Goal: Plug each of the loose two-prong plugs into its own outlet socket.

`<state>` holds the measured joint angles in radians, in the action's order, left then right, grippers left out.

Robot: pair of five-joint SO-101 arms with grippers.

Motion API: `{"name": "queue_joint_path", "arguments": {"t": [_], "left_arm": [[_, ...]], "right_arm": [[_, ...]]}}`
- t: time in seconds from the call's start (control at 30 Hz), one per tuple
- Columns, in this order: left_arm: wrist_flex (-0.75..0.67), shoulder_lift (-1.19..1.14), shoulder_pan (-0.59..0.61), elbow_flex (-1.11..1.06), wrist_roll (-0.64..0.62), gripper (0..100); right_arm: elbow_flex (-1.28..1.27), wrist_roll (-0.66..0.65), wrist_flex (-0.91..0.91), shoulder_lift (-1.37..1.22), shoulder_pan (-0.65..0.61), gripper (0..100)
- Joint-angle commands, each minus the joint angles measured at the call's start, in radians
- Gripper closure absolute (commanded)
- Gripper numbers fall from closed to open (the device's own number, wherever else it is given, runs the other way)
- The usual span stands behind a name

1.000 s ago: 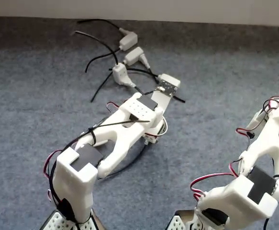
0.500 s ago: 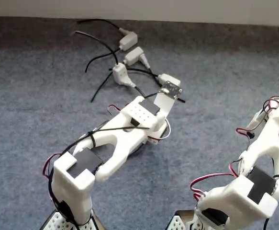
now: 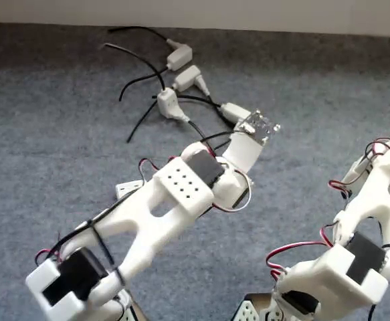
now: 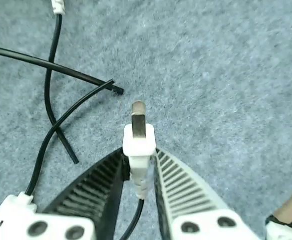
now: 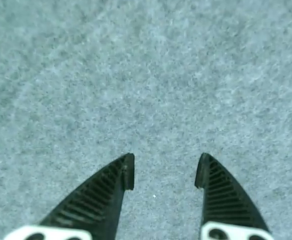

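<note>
In the high view the left arm (image 3: pixel 181 190) is seen stretched low and diagonally toward the middle of the grey carpet (image 3: pixel 47 147). The right arm (image 3: pixel 372 207) is folded at the side, and four white connector bodies (image 3: pixel 168 105) on black cords are counted beyond the left wrist, with a fifth white piece (image 3: pixel 129 190) beside that arm. In the left wrist view the left gripper (image 4: pixel 139 157) is clamped on one white two-prong plug (image 4: pixel 138 140), prongs pointed away from the wrist, and three black cords (image 4: pixel 50 107) are crossed nearby. In the right wrist view the right gripper (image 5: pixel 164 172) is seen with its fingers apart above the carpet.
</note>
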<state>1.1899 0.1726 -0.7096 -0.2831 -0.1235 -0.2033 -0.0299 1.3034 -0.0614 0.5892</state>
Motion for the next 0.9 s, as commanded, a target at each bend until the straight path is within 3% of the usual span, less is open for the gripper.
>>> {"name": "queue_joint_path", "arguments": {"t": [0.0, 0.3, 0.67, 0.77, 0.87], "left_arm": [[-0.058, 0.272, -0.013, -0.125, 0.005, 99], [-0.585, 0.88, -0.005, -0.759, 0.003, 99], [-1.277, 1.406, -0.005, -1.403, 0.003, 99], [-1.272, 1.477, 0.001, -1.42, 0.0, 99], [-1.235, 1.494, 0.001, -1.42, 0.002, 99]], "right_arm": [[0.012, -0.014, -0.015, 0.051, 0.001, 79.2], [0.004, -0.012, -0.064, 0.051, -0.058, 79.2], [0.064, -0.012, 0.002, 0.061, -0.268, 79.3], [0.17, -0.012, 0.096, 0.061, -0.329, 84.3], [0.315, -0.011, 0.191, 0.088, -0.389, 97.2]]}}
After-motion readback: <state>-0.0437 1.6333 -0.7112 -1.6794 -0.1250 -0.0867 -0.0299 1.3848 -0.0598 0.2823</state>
